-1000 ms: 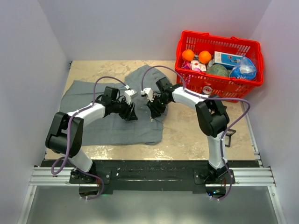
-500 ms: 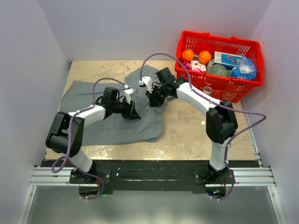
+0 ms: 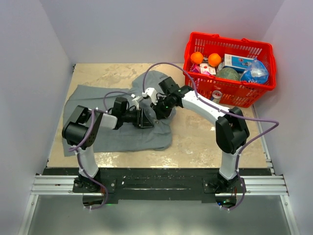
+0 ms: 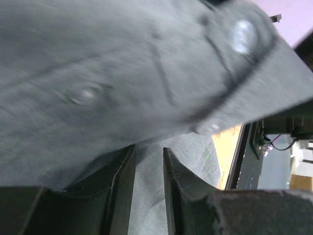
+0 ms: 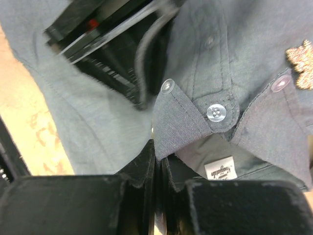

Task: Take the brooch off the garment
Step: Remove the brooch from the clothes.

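left jaws: narrow gap, hold unclear | right jaws: pinched on garment (image 5: pixel 93 117) collar (image 5: pixel 183 122)

Top view bright and evenly lit, soft faint shadows on the counter (image 3: pixel 195 137), left wrist view heavily blurred, shirt (image 4: pixel 146 73) close to the lens and out of focus, right wrist view dimmer, buttons (image 5: pixel 216 112) sharp, bottom edge near black.

The grey short-sleeved collared shirt of thin woven cloth (image 3: pixel 117 137) lies rumpled over the left half of the surface; its collar end is raised near the middle; small white buttons (image 5: pixel 216 112) fasten the collar; a sparkly gold brooch (image 5: pixel 301 58) sits pinned just beside it.
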